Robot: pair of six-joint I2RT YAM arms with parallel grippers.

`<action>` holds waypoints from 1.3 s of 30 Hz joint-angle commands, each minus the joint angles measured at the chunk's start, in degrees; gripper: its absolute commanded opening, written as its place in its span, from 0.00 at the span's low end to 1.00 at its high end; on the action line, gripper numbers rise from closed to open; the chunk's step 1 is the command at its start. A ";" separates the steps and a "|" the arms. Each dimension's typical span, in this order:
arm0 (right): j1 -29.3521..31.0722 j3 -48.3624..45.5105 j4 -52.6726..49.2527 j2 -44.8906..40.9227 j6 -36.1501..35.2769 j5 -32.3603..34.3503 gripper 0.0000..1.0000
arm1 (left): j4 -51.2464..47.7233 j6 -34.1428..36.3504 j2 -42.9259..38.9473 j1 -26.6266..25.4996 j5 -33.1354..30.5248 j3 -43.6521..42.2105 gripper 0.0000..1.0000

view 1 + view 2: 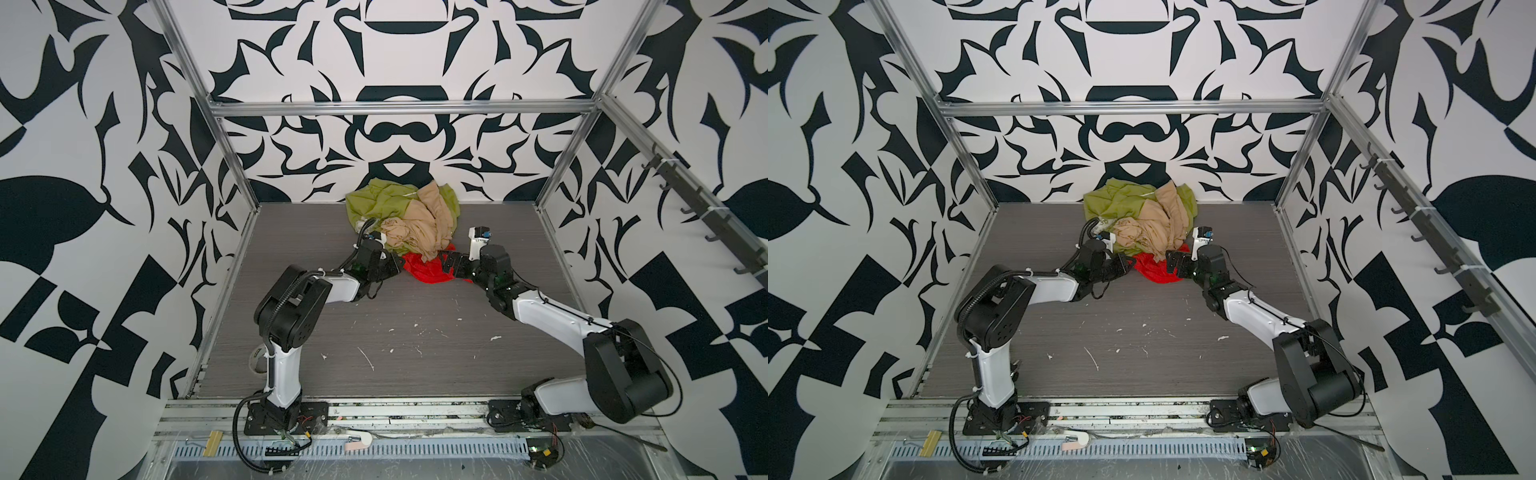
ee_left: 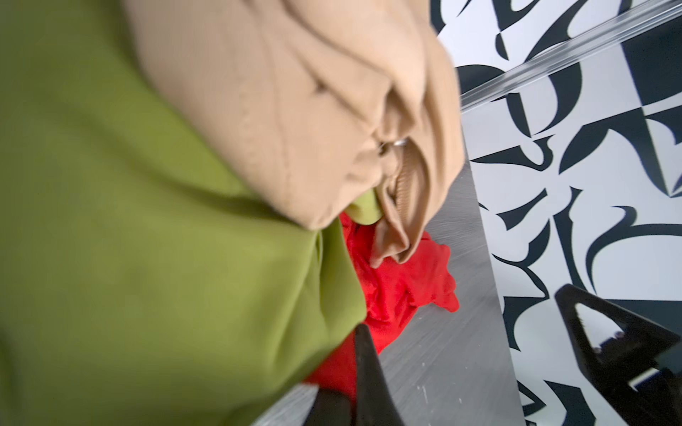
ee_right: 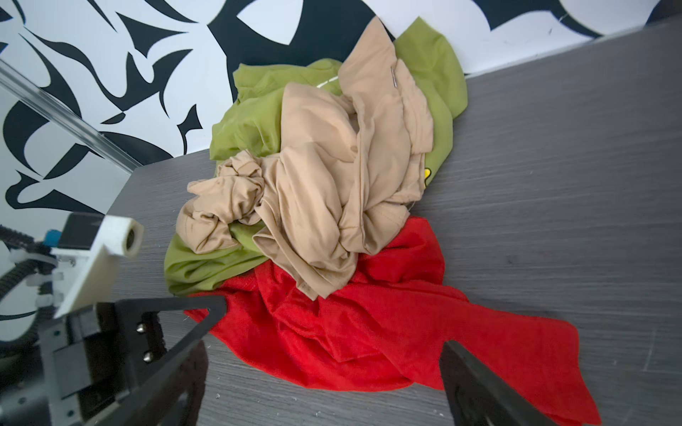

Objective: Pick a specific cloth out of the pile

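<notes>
The pile (image 1: pixel 403 212) lies against the back wall: an olive-green cloth (image 1: pixel 374 201) under a tan-beige one (image 1: pixel 424 224). The red cloth (image 1: pixel 424 268) (image 1: pixel 1156 270) (image 3: pixel 369 324) spills out from under the pile's near side onto the table. My left gripper (image 1: pixel 397 266) (image 1: pixel 1131 264) (image 2: pixel 354 354) is at the red cloth's left edge, open, with nothing pinched between its black fingers. The green cloth bulges right against that gripper. My right gripper (image 1: pixel 451 262) (image 1: pixel 1173 262) (image 3: pixel 324 346) stands open at the red cloth's right side. Its fingers straddle the near hem and nothing is gripped.
The grey wood-grain table (image 1: pixel 395 332) carries white flecks near its middle. The patterned back wall (image 1: pixel 399 166) stands directly behind the pile. Metal frame posts (image 1: pixel 237 174) rise at the back corners. A rail of dark hooks (image 1: pixel 706 216) runs along the right wall.
</notes>
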 commanded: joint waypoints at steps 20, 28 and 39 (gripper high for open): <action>-0.01 4.64 -1.38 -3.02 -17.49 -4.75 1.00 | -6.17 2.94 -7.62 0.05 3.33 12.62 0.00; 0.04 2.76 1.31 -5.59 -26.12 -8.41 1.00 | -7.60 3.09 -7.17 0.57 4.62 18.07 0.00; 0.16 2.18 2.46 -6.57 -30.71 -12.04 1.00 | -8.30 3.17 -9.25 1.17 6.66 20.70 0.00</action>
